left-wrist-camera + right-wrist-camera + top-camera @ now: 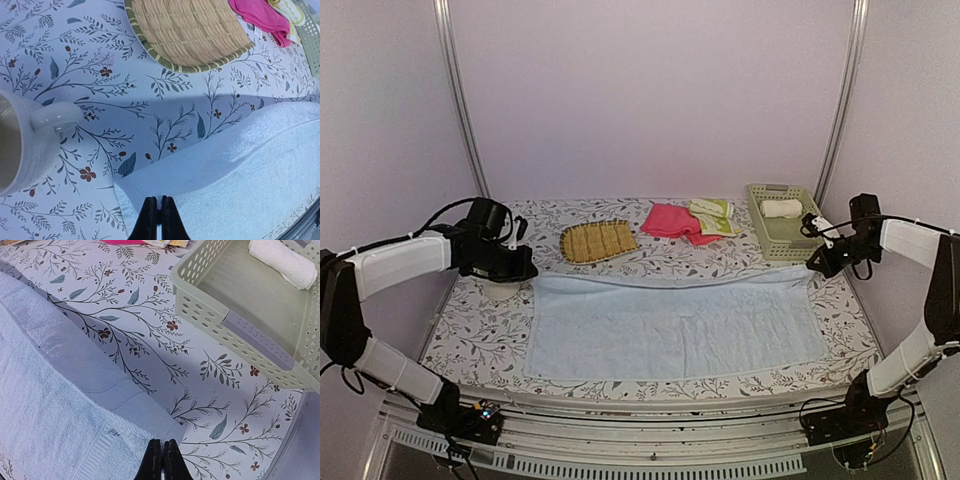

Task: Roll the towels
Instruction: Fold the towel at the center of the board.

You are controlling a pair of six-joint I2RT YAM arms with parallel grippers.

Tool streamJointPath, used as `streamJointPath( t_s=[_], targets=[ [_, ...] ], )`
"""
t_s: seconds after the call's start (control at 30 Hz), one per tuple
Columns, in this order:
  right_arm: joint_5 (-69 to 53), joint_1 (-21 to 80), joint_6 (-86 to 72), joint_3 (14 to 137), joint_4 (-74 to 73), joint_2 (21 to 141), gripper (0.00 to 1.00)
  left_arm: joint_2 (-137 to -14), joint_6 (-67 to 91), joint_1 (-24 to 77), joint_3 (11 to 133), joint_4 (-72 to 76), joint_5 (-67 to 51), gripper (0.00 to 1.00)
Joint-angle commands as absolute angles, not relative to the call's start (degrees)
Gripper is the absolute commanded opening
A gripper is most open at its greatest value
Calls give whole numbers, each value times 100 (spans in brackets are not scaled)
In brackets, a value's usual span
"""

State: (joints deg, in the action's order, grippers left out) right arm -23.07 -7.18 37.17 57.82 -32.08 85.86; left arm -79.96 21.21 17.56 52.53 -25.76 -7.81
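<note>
A long light blue towel [680,330] lies spread across the middle of the table, its far edge lifted and folded slightly toward me. My left gripper [525,268] is shut on the towel's far left corner [160,200]. My right gripper [812,268] is shut on its far right corner [163,442], near a small dark printed mark [114,431]. A pink towel [670,220] and a pale yellow-green towel [713,215] lie crumpled at the back. A rolled cream-white towel [782,209] lies in the basket.
A tan woven mat [598,240] lies at the back, left of the pink towel. A white mug [500,290] stands beside my left gripper, close to the towel's left corner [20,145]. The pale green lattice basket [785,244] stands at the back right, close to my right gripper [250,330].
</note>
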Motion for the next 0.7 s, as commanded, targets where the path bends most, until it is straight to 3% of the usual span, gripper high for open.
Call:
streamJointPath(
  t_s=[0.0, 0.67],
  targets=[
    [-2293, -773, 3869, 5475, -3369, 8077, 3, -7624, 2210, 1760, 4921, -2751, -1230, 0],
    [-1697, -1362, 4692, 4298, -4112, 6434, 2, -6609, 2736, 1793, 4151, -3781, -1552, 0]
  ],
)
